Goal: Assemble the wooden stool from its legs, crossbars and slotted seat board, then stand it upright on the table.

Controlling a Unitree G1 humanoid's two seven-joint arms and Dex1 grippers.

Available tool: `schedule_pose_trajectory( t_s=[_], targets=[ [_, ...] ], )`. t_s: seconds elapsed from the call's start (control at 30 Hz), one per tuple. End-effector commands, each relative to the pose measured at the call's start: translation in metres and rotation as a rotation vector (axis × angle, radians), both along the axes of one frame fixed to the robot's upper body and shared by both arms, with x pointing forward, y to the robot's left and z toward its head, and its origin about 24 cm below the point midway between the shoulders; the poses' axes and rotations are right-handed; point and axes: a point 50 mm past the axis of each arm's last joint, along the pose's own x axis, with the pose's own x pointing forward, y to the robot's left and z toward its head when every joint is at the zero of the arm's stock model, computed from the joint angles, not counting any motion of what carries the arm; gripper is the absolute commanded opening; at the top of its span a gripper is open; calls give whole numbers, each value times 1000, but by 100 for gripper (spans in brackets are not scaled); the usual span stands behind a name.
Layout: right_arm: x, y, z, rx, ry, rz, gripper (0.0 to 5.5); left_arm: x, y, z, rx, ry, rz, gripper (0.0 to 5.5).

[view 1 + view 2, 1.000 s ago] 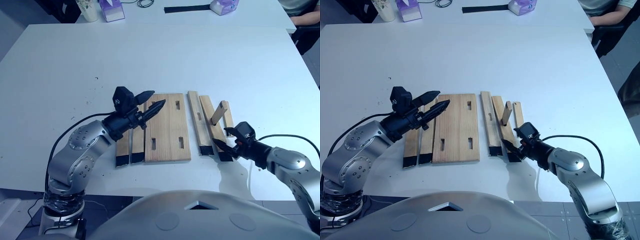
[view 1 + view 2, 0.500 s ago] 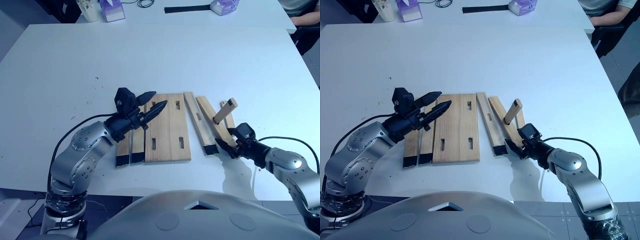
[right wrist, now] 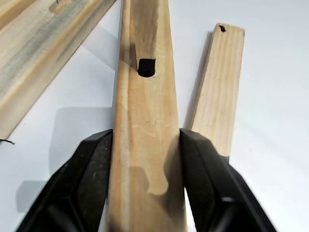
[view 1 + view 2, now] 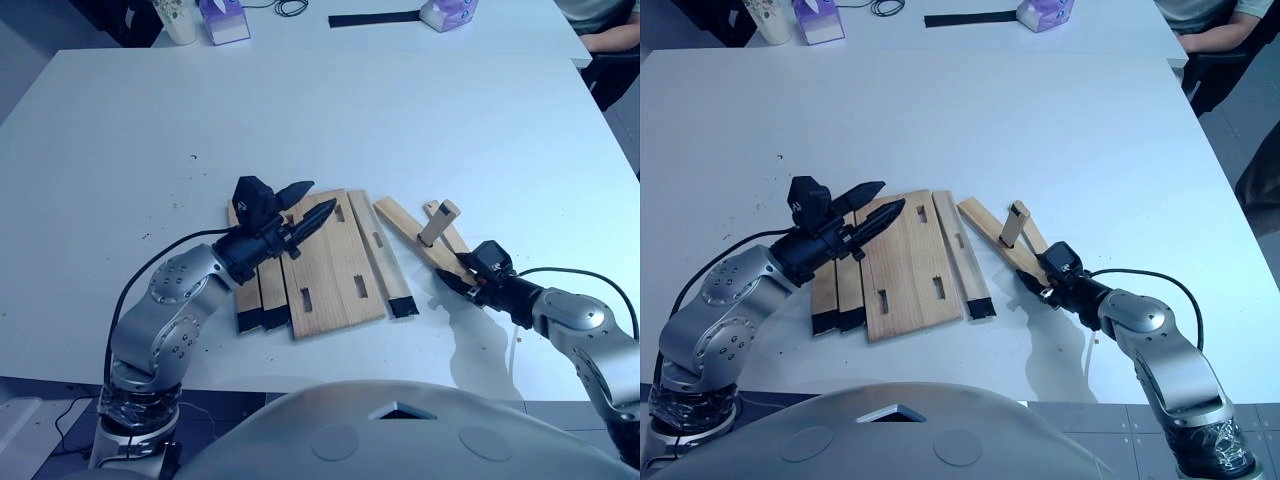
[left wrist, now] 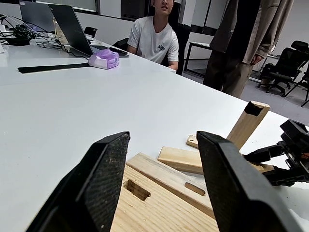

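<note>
The slotted seat board (image 4: 328, 262) lies flat and skewed near the table's front edge. Two dark-tipped legs (image 4: 258, 298) lie along its left side, and a slotted leg (image 4: 381, 255) along its right. My left gripper (image 4: 318, 196) hovers open over the board's far left corner, holding nothing; its fingers (image 5: 96, 188) frame the board. My right gripper (image 4: 462, 282) is shut on the near end of another leg (image 3: 145, 140), which lies diagonally. A short crossbar (image 4: 438, 222) stands upright in that leg's slot. A second flat piece (image 3: 218, 82) lies beside it.
A cup (image 4: 178, 18), two tissue packs (image 4: 224, 20) and a black strip (image 4: 374, 17) sit along the table's far edge. Wide bare white table (image 4: 330, 110) stretches beyond the parts. The front edge runs just below the boards.
The right gripper swung its leg with the standing crossbar to a diagonal, its near end going right. The seat board and the slotted leg beside it turned and slid left. The left gripper barely shifted.
</note>
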Motion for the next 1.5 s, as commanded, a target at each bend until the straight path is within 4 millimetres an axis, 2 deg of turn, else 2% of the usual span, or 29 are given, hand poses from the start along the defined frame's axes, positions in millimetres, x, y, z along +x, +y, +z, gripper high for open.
schedule_pose_trajectory(
  t_s=[0.03, 0.2, 0.3, 0.43, 0.53, 0.6, 0.7, 0.83, 0.93, 1.1, 1.2, 1.5],
  targets=[
    [0, -6, -8, -12, 57, -34, 206, 1, 3, 0, 18, -4, 21, 257],
    [23, -3, 18, 62, -64, -75, 206, 1, 7, -1, 19, -1, 39, 257],
    [38, 5, 38, 145, -136, -77, 206, 2, 9, 1, 18, -5, 53, 257],
    [46, 19, 60, 279, -180, -23, 206, 5, 14, 3, 14, -9, 60, 257],
    [51, 21, 69, 354, -186, 8, 206, 8, 20, 7, -10, -11, 64, 257],
    [59, 19, 79, 414, -207, 14, 206, 10, 25, 13, -41, -18, 60, 257],
    [72, 18, 104, 566, -244, 103, 206, 10, 29, 34, -232, -16, -35, 257],
    [82, 20, 132, 715, -239, 260, 206, 5, 26, 55, -307, -18, -245, 314],
    [79, 26, 148, 799, -203, 428, 206, 16, 27, 64, -359, -14, -296, 353],
    [71, 28, 158, 849, -133, 598, 206, 28, 18, 67, -387, 6, -381, 361],
    [70, 33, 162, 865, -109, 659, 206, 25, 11, 69, -402, 12, -459, 361],
    [65, 44, 153, 864, -34, 739, 206, 19, -3, 77, -404, 8, -617, 361]
  ],
)
